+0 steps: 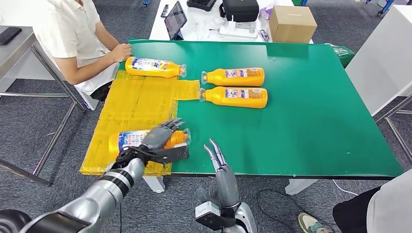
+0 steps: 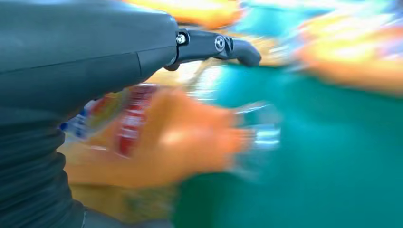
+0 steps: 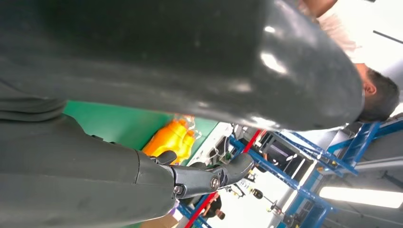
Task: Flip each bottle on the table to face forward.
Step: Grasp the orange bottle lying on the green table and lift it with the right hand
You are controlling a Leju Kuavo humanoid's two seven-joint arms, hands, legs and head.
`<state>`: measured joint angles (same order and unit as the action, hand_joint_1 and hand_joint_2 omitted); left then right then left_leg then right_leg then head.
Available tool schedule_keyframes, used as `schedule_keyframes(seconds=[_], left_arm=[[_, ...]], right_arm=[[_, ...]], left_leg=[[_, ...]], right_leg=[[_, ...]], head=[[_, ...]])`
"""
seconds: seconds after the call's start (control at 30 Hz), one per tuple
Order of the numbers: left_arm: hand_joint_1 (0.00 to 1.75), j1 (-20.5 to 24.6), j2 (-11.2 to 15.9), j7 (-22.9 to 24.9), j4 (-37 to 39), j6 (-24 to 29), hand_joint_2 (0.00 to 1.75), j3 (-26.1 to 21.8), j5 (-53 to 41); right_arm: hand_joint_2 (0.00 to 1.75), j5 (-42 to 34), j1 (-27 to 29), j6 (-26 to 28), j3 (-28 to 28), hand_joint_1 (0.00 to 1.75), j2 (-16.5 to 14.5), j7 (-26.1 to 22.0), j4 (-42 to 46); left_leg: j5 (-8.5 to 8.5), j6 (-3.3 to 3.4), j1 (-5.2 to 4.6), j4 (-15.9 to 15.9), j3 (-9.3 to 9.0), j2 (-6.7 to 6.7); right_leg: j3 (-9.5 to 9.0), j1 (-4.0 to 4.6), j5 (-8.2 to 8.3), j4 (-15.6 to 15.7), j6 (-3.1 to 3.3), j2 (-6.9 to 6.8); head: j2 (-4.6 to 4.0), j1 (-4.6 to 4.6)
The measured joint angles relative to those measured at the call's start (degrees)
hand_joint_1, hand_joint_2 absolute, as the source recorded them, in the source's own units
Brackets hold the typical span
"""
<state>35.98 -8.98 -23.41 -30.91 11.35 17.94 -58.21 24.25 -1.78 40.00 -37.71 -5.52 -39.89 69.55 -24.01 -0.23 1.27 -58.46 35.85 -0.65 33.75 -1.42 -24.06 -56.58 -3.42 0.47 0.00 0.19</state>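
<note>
Low in the frame, the left hand [image 1: 163, 141] seems to hold the near bottle [image 1: 130, 140]; right hand [image 1: 217, 156] wide, empty; three bottles [image 1: 235, 96] lie farther up the worktop [image 1: 311, 116]

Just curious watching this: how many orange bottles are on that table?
4: one by the person, two side by side mid-table, one under the left robot hand at the near edge.

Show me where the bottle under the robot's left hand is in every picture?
Head view: the nearest bottle lies on the yellow sheet, under the left hand.
Left wrist view: the blurry orange bottle in the middle.
Right wrist view: I cannot tell.
Shared landmark: the green table.
</note>
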Motion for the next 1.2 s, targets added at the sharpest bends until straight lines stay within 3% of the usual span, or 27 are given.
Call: schedule_keyframes(seconds=[0.3, 0.73, 0.87, 1.0, 1.2], left_arm=[[0.00, -6.6, -0.1, -3.0, -12.9, 2.5, 1.75, 4.6, 4.9], [0.00, -9.9, 1.2, -2.5, -23.4, 4.2, 1.75, 11.4, 8.5], [0.00, -12.0, 1.4, -3.6, -27.2, 2.4, 1.75, 12.2, 17.4], [0.00, -15.2, 1.2, -3.3, -31.7, -2.1, 1.75, 12.3, 31.5], [0.00, -23.1, -0.5, 0.1, -39.0, -6.1, 1.75, 10.1, 57.6]], right_arm=[[0.00, 0.5, 0.0, 0.0, -0.8, 0.00, 0.1, 0.0, -0.1], [0.00, 1.5, 0.0, 0.0, -0.6, 0.00, 0.3, 0.0, -0.3], [0.00, 6.7, 0.3, 0.0, 0.2, 0.00, 0.2, 0.0, -0.3], [1.75, 14.1, 1.2, 0.0, 3.6, 0.00, -0.1, 0.0, -0.1], [1.75, 25.4, 3.6, 0.1, 17.5, 0.00, -1.6, 0.0, 3.1]], left_leg=[[0.00, 0.00, 0.02, 0.0, 0.19, 0.01], [0.00, 0.00, 0.02, 0.0, 0.21, 0.01], [-0.01, 0.00, 0.02, 0.0, 0.21, 0.04], [-0.03, 0.00, 0.01, 0.0, 0.22, 0.03], [-0.07, 0.02, -0.01, 0.0, 0.25, 0.03]], right_leg=[[0.21, 0.02, 0.00, 0.0, 0.00, 0.00], [0.21, 0.02, 0.00, 0.0, 0.00, 0.00], [0.23, 0.01, 0.00, 0.0, 0.00, 0.00], [0.24, 0.01, -0.01, 0.0, 0.00, 0.00], [0.27, -0.01, -0.02, 0.0, 0.00, 0.00]], head=[[0.00, -0.01], [0.00, -0.01], [0.00, -0.01], [0.00, -0.01], [0.00, 0.00]])
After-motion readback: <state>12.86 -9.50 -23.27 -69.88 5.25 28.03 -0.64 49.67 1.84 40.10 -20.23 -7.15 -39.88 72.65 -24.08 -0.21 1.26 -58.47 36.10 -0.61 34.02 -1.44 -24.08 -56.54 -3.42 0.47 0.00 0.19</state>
